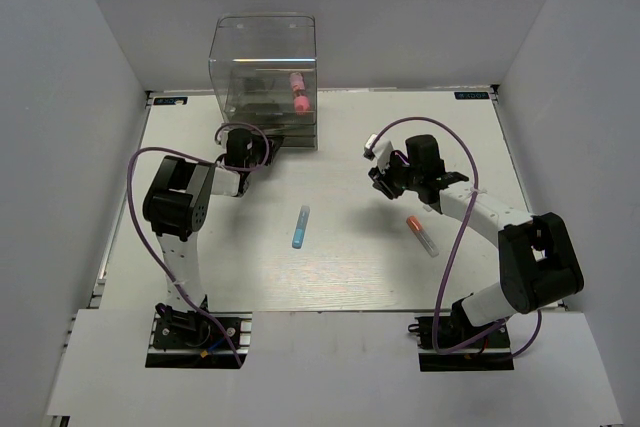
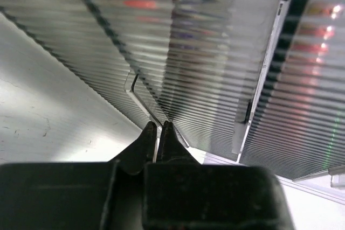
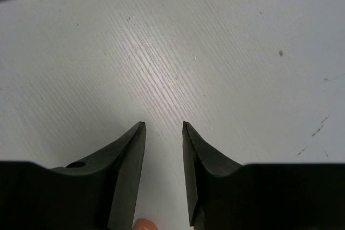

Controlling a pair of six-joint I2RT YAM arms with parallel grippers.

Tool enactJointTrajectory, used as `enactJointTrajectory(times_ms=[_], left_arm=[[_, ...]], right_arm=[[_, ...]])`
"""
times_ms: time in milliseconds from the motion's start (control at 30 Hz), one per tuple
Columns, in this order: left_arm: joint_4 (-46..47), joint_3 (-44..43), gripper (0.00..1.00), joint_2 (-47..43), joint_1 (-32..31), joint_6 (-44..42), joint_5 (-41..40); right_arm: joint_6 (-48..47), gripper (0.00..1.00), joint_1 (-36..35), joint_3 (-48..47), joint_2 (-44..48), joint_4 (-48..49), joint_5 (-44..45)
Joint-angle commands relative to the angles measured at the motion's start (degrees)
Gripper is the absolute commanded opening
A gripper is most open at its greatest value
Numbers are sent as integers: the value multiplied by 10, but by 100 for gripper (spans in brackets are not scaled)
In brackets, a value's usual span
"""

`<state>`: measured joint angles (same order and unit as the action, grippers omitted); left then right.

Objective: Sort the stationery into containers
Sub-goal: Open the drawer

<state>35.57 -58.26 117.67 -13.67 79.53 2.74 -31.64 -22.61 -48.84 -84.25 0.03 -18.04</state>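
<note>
Stationery sort at the box (image 1: 250,47)

Nearest the arm bases, a clear marker (image 1: 421,232) with an orange cap lies on the worktop (image 1: 350,277), just beside the right forearm. Left of it, near the middle, lies a blue marker (image 1: 301,226), well apart from both arms.

A little farther out, the right pincer (image 3: 163,126) hangs released. Its 2 fingers are parted over bare worktop with nothing between the tips.

Beyond that, the left pincer (image 2: 157,126) is clenched. Its tips press together right at a clear ridge on the ribbed front of the box, and whether they pinch that ridge I cannot tell.

The box stands at the far edge of the worktop, tall and clear, with shallow drawers at its base. A pink tube (image 1: 298,90) shows inside it, toward the right wall.
</note>
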Motion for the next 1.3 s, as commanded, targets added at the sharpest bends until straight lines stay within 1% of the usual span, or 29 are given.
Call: enactJointTrajectory(times_ms=[0, 133, 333, 533, 667, 700, 733, 767, 800, 867, 900, 1000, 1067, 1100, 1167, 1200, 1267], left_arm=[[9, 16, 0, 4, 3, -19, -23], [22, 40, 0, -2, 3, -19, -12], [41, 96, 0, -42, -7, -19, 0], [42, 134, 0, -68, -7, -24, 17], [13, 142, 0, -89, -7, -30, 17], [5, 142, 3, -89, -7, -35, 24], [-1, 142, 8, -94, -7, -35, 24], [-22, 131, 28, -94, -7, -35, 32], [-37, 125, 39, -100, -7, -44, 44], [-86, 105, 50, -111, -7, -71, 44], [-99, 105, 58, -119, -7, -79, 44], [-133, 100, 62, -148, -7, -103, 38], [-153, 100, 62, -166, -7, -124, 38], [-188, 100, 62, -176, -7, -132, 38], [-226, 100, 63, -212, -7, -165, 32], [-271, 100, 63, -225, -7, -179, 32], [-325, 100, 63, -256, -7, -207, 27]], right_arm=[[0, 40, 3, 9, 13, 8, -7], [0, 40, 2, 10, 11, 8, -6], [-2, 40, 5, 11, 11, 7, -3], [4, 43, 7, 12, 8, 7, -6], [4, 46, 6, 9, 9, 3, -7], [4, 46, 7, 9, 10, 3, -6], [3, 46, 8, 9, 11, 3, -5], [3, 47, 7, 8, 11, 1, -4], [3, 49, 7, 8, 12, 1, -6], [3, 50, 9, 7, 13, 1, -12], [-2, 52, 11, 7, 12, 1, -13], [-11, 57, 13, 2, 14, -24, -25], [-17, 59, 14, -5, 11, -41, -40], [-33, 61, 16, -8, 11, -49, -45], [-48, 61, 18, -20, 6, -76, -59], [-70, 61, 19, -23, 6, -84, -60], [-85, 61, 26, -31, 5, -104, -60]])
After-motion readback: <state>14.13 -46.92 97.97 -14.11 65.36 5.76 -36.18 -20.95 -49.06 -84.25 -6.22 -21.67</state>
